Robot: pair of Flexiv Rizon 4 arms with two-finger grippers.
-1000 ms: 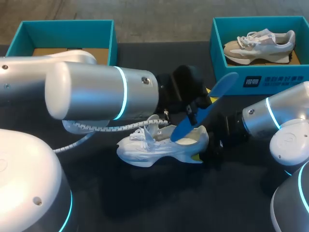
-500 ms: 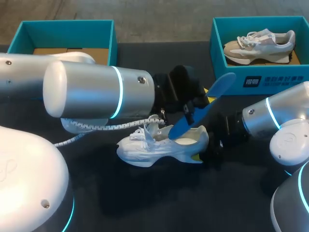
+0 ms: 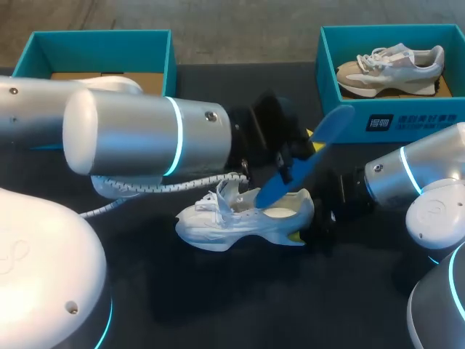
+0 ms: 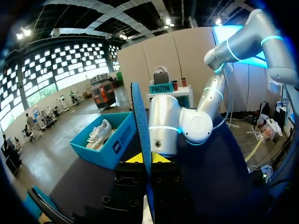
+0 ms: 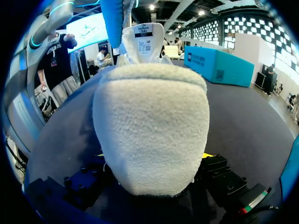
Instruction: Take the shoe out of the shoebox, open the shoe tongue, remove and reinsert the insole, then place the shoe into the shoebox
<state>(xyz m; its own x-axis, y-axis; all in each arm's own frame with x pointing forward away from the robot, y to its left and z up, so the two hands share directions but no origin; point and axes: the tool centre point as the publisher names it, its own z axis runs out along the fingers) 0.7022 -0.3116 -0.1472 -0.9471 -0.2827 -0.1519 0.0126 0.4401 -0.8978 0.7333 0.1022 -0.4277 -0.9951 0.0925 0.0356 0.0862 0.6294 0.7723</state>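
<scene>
Two teal cardboard shoeboxes sit at the far edge, and I start at the empty left shoebox (image 3: 102, 47), which I take to be where the shoe must end up. Moving across: my left gripper (image 4: 142, 159) is pinched tight on the flat blue foam insole (image 3: 314, 149). It grips partway along, so a long blade sticks up free while the lower end dips to the mouth of the white lace-up shoe (image 3: 232, 218). That shoe stands on its sole on the black tabletop (image 3: 218, 305), mid-table, toe toward the left.

Risk one: the insole looks thin and floppy to me. If its low end catches the collar or the raised tongue, it could buckle or swivel in the pinch.

Risk two: the white coiled cable (image 3: 160, 190) off my left arm hangs near the laces, and a snag would drag the shoe.

Further right, my right gripper (image 3: 299, 233) clamps the fuzzy heel from both sides. That's the only anchor, so a hard push could twist the shoe loose. Far right, the other shoebox (image 3: 330, 80) holds a beige shoe (image 3: 389, 62), well apart.
</scene>
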